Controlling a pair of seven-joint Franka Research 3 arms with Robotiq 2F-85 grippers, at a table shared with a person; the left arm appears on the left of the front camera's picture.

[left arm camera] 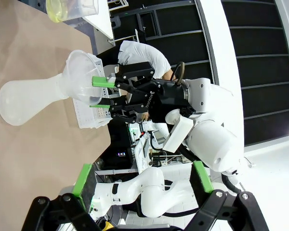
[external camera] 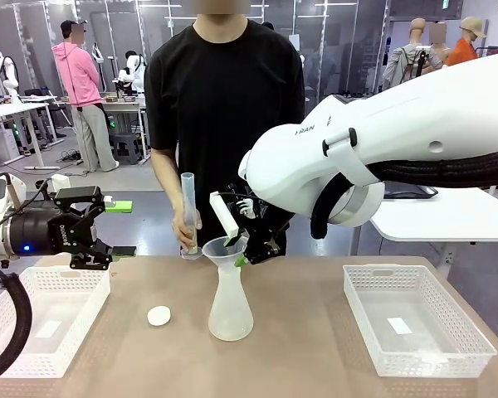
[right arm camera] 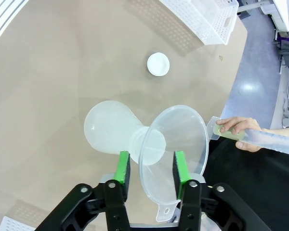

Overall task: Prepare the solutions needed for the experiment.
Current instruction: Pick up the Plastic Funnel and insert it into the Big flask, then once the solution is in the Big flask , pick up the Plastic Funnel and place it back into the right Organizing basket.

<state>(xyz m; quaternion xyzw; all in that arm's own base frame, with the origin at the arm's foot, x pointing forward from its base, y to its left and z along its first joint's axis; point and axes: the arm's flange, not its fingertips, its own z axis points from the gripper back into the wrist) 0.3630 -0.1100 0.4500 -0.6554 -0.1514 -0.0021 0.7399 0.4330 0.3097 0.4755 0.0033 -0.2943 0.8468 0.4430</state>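
Loosely, right hand (right arm camera: 151,166) straddles funnel (right arm camera: 180,137) rim, one pad (right arm camera: 123,168) clear.

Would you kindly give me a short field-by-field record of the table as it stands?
flask: upright, table centre, funnel in its neck
right gripper: open, pads astride funnel rim
left gripper: open, raised near left basket
stopper: on table, left of flask
measuring cylinder: upright in person's hand
right basket: on table, robot's right side

Grey floor (external camera: 145,224), white desks (external camera: 423,217)
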